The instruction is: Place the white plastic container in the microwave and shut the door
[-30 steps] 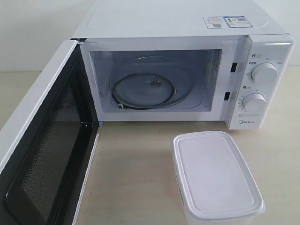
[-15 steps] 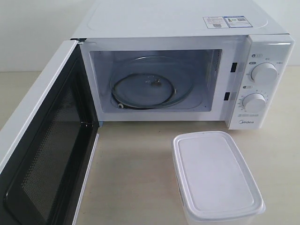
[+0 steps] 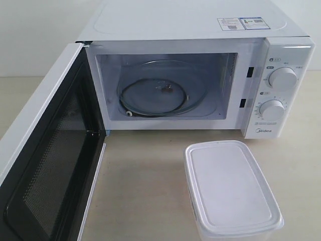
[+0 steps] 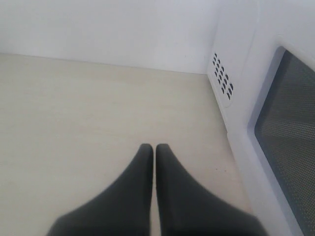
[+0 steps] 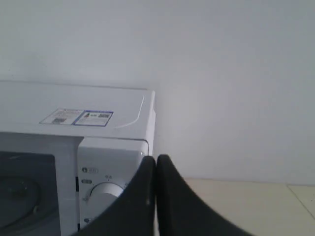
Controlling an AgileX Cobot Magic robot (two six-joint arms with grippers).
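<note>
The left pincer (image 4: 154,147) is clenched. Its two dark fingers are close together along their whole length with only a thin gap up to the tips, and they grasp nothing. It hangs above the pale table (image 4: 74,123) and touches neither the table nor anything else. Beyond its tips is bare tabletop, then a white wall. Near the pincer on one side is the microwave (image 4: 236,44), its side wall pierced by a patch of vent holes (image 4: 222,78). Next to that is the outer face of the door (image 4: 290,128) with its dark mesh window.

The right pincer (image 5: 156,158) is also clenched tight and empty, its fingertips meeting in a thin seam. Just past its tips is the microwave's control panel with a round dial (image 5: 106,191). Higher up, the stickers (image 5: 81,118) lie on the flat top.

The exterior view shows the door swung wide open and the glass turntable (image 3: 160,90) inside the cavity. The white plastic container (image 3: 230,188) stands with its lid on, on the table in front of that control panel, outside the microwave and apart from both pincers. How far it sits from either one cannot be told.
</note>
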